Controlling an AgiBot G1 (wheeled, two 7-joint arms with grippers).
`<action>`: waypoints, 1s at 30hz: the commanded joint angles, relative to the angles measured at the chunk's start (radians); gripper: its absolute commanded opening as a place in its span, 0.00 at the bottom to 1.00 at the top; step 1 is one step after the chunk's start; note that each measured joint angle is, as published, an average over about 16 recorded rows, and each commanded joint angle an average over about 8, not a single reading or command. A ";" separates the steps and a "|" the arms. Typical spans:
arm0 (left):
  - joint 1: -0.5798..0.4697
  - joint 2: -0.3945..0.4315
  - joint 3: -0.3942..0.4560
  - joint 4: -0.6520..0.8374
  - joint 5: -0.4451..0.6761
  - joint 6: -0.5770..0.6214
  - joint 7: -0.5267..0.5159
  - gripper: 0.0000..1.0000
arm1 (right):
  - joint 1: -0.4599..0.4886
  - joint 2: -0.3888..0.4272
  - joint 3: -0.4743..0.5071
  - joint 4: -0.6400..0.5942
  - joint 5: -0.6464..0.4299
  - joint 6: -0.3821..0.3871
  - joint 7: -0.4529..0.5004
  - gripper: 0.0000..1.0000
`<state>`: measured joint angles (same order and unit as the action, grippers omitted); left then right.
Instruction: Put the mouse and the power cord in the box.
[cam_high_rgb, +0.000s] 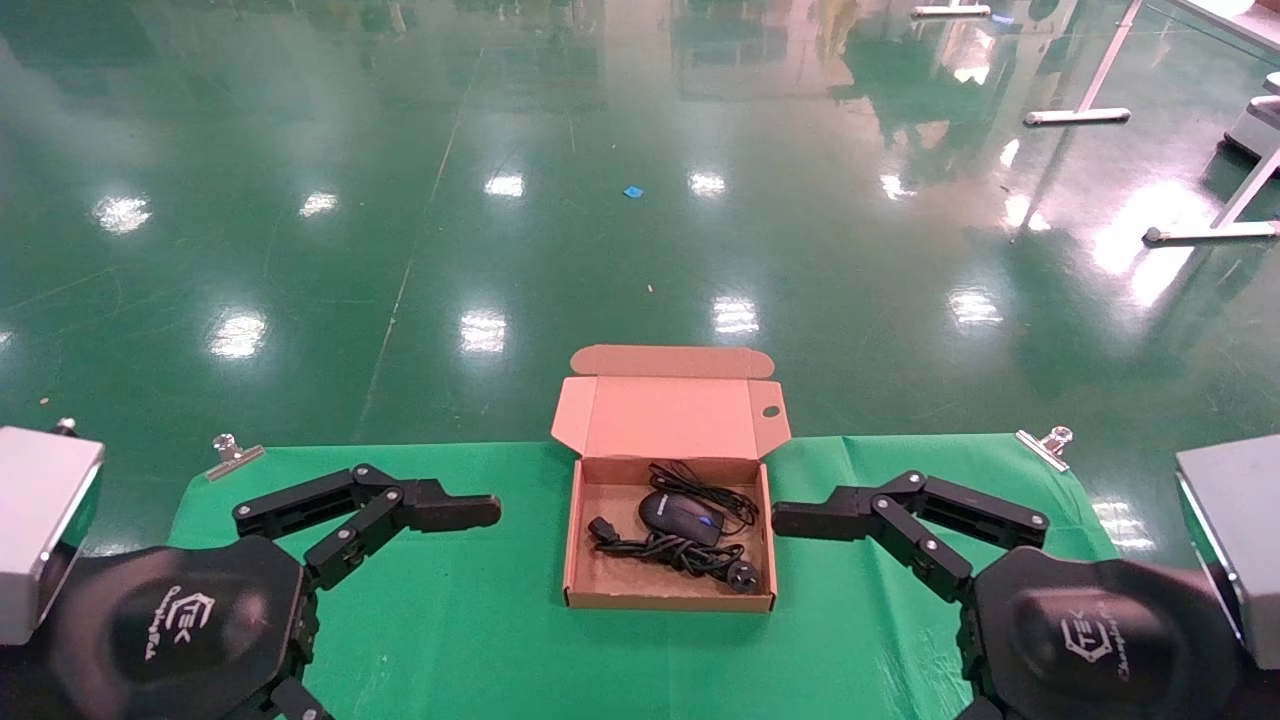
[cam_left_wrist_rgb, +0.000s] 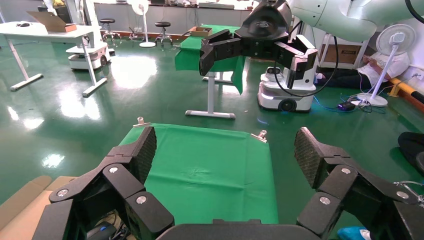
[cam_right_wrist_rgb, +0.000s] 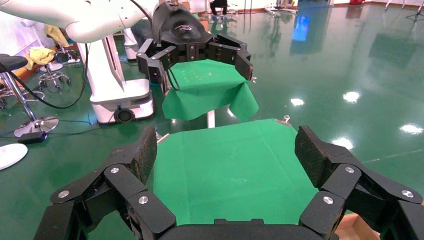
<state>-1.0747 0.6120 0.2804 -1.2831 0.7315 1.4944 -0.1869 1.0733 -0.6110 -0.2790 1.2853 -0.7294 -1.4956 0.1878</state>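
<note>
The brown cardboard box (cam_high_rgb: 668, 601) lies open at the middle of the green table, its lid (cam_high_rgb: 665, 415) folded back. Inside it, the black mouse (cam_high_rgb: 680, 517) rests just behind the coiled power cord (cam_high_rgb: 682, 553), and the mouse's thin cable loops toward the back wall. My left gripper (cam_left_wrist_rgb: 223, 150) hovers open to the left of the box, one finger (cam_high_rgb: 455, 511) pointing at it. To the right of the box my right gripper (cam_right_wrist_rgb: 226, 150) is open, with a finger (cam_high_rgb: 812, 518) near the box's side. Neither holds anything. A corner of the box (cam_left_wrist_rgb: 25, 210) shows in the left wrist view.
A green cloth (cam_high_rgb: 450, 620) covers the table, held by metal clips (cam_high_rgb: 235, 455) at its back corners. Grey blocks (cam_high_rgb: 40, 520) sit at both side edges. Glossy green floor lies beyond. Another robot (cam_left_wrist_rgb: 265, 35) with its own green table stands farther off.
</note>
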 joint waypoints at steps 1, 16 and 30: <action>0.000 0.000 0.000 0.000 0.000 0.000 0.000 1.00 | 0.000 0.000 0.000 0.000 0.000 0.000 0.000 1.00; -0.001 0.001 0.001 0.001 0.001 -0.001 0.000 1.00 | 0.001 0.000 -0.001 -0.001 -0.001 0.000 0.000 1.00; -0.001 0.002 0.002 0.002 0.002 -0.001 0.000 1.00 | 0.001 0.000 -0.001 -0.002 -0.001 0.000 0.000 1.00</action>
<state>-1.0758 0.6135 0.2820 -1.2814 0.7329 1.4932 -0.1864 1.0745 -0.6111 -0.2797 1.2836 -0.7305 -1.4953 0.1874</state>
